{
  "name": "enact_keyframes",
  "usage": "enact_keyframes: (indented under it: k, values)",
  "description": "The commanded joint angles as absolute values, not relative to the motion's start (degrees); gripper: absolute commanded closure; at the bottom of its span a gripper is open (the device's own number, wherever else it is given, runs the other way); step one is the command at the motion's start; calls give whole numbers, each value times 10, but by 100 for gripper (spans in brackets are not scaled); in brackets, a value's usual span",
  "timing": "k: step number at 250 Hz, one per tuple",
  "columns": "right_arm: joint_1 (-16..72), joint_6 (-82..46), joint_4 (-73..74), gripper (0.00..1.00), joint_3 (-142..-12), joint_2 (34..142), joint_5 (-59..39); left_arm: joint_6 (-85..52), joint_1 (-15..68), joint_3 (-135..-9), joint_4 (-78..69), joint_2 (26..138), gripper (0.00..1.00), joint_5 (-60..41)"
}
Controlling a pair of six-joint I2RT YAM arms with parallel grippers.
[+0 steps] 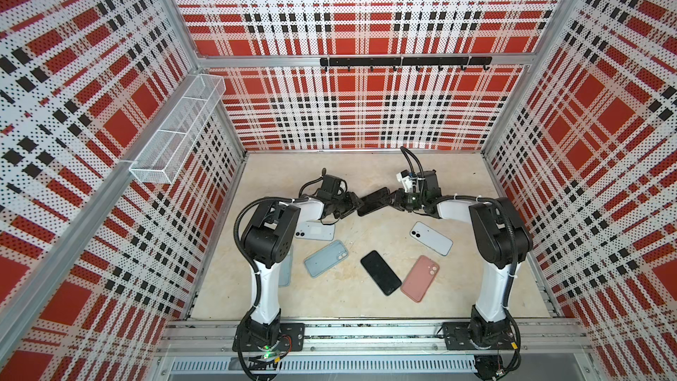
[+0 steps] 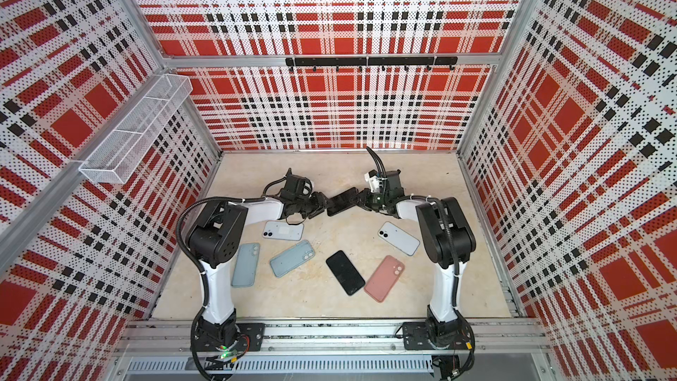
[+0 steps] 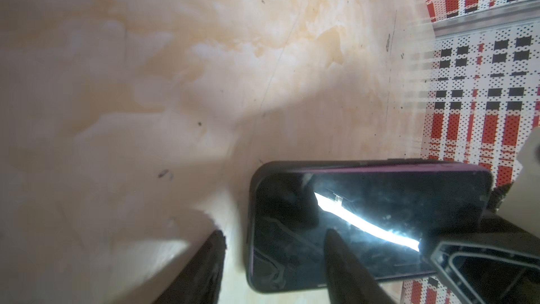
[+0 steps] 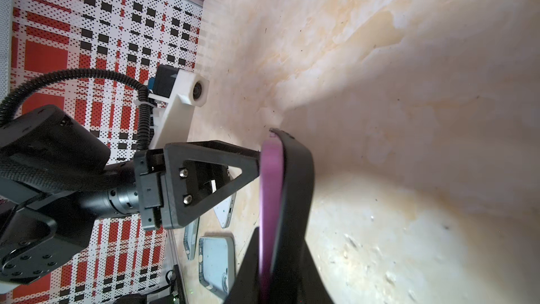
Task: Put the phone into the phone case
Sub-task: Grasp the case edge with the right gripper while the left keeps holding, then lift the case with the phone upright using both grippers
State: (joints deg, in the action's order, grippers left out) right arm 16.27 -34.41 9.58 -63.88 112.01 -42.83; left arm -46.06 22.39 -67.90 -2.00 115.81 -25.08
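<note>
A dark-screened phone with a purple rim hangs above the middle of the table between both grippers. It sits against a black phone case, and its purple edge shows beside the case wall. My right gripper is shut on one end of phone and case. My left gripper stands open astride the other end. One of its fingers lies over the screen, and the other finger stands clear of the phone.
On the table nearer the front lie two white phones, two light blue cases, a black phone and a pink case. A wire basket hangs on the left wall.
</note>
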Motion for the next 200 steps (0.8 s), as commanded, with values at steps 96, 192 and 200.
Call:
enact_keyframes:
  k: [96,192,200]
  values:
    - [105,-382,238,100,-649,983,-619,-485,151,-603,-200,974,0,-411]
    - [105,-621,494,100,-621,994,-647,-662,194,-587,-548,1024,19,-504]
    - [105,-621,494,100,-617,995,-644,-673,197,-587,-570,1027,22,-504]
